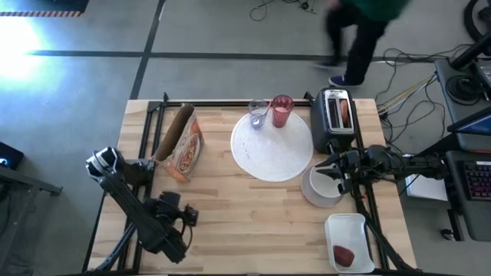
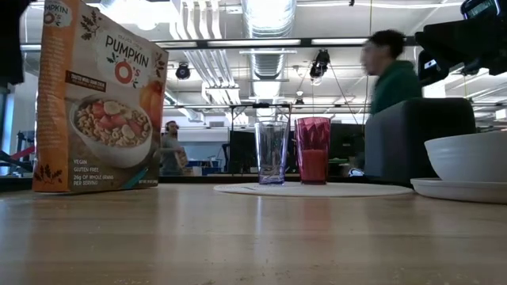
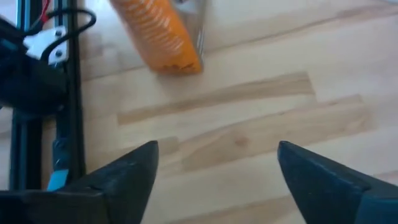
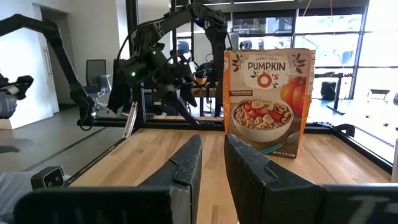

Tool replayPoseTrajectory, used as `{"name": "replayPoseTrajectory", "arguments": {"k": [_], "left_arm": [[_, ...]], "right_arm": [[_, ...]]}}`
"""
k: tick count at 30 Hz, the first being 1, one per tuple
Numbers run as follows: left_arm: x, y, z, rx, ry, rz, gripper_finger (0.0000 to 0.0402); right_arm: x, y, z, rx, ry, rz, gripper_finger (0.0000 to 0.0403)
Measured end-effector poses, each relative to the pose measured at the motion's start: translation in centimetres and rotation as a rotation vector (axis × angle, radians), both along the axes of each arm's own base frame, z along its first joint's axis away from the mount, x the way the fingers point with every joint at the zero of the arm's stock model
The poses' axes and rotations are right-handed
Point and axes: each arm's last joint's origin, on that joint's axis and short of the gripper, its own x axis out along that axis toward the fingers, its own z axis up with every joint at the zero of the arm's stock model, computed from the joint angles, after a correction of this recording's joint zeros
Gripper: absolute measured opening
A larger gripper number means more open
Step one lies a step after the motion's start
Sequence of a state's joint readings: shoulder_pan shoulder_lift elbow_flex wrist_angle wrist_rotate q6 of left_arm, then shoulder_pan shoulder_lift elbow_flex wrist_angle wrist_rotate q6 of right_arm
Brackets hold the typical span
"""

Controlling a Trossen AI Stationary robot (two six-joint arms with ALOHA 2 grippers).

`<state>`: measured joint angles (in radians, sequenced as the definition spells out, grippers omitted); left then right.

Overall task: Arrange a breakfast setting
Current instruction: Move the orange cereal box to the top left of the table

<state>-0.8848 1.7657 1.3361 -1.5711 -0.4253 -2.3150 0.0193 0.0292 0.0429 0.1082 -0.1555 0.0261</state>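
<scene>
Overhead: large white placemat (image 1: 271,146) at centre; pink tumbler (image 1: 281,111) on its 12 o'clock edge; white bowl (image 1: 320,187) at placemat's 4 o'clock, right gripper (image 1: 331,170) above bowl rim; left gripper (image 1: 181,218) at 7 o'clock, over bare wood. Low view: tumbler (image 2: 314,150) upright on placemat (image 2: 317,189). L wrist: fingers (image 3: 127,174) wide apart, nothing held. R wrist: fingers (image 4: 186,168) nearly together w/ narrow gap, nothing visible between.

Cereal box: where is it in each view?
High: cereal box at table left, beside the placemat.
Low: far left, upright.
Left wrist: only its orange edge at top.
Right wrist: right of centre, beyond the right gripper.
Shared landmark: the black table frame.
</scene>
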Motion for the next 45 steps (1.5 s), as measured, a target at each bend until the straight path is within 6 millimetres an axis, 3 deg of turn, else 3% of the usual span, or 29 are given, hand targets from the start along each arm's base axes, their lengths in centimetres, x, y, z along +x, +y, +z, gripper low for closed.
{"name": "replayPoseTrajectory", "arguments": {"k": [4, 10, 30, 45], "left_arm": [[-0.1, 0.2, -1.6, 0.084, 0.001, -0.007, 0.0338], [-0.7, 1.0, -3.7, 0.164, 0.031, 0.023, 0.0332], [-2.0, 3.3, -6.4, 0.331, -0.035, 0.071, 0.0330], [-2.6, 4.9, -8.1, 0.473, -0.076, 0.004, 0.0342]], "right_arm": [[0.0, 0.0, 0.0, 0.000, -0.001, 0.000, 0.0059], [0.0, 0.0, 0.0, 0.000, 0.000, 0.000, 0.0059], [0.0, 0.0, 0.0, 0.000, 0.000, 0.000, 0.0059], [0.0, 0.0, 0.0, 0.000, 0.000, 0.000, 0.0059]]}}
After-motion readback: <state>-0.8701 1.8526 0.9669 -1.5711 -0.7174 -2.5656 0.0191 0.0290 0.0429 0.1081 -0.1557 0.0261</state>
